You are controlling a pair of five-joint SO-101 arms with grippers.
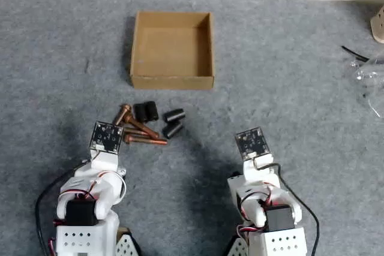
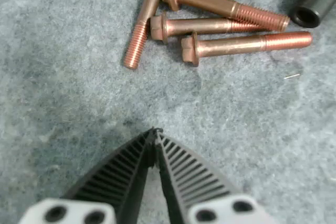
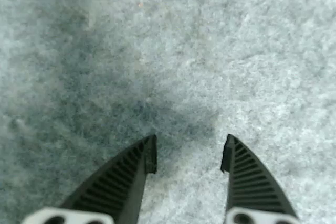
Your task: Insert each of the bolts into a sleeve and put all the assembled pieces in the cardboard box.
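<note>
left claw (image 2: 155,132) pressed together on nothing; right claw (image 3: 189,153) spread apart, both above grey carpet (image 1: 288,88).
from my station i see four copper bolts (image 2: 220,27) lying loose in a fan just ahead of the left claw, each still bare of a sleeve. the black sleeves (image 1: 159,118), apparently four though the overhead view is coarse, lie beside the bolts on their far side, some touching them. the cardboard box (image 1: 172,81) sits open-topped beyond the pile, well apart from the right claw.
</note>
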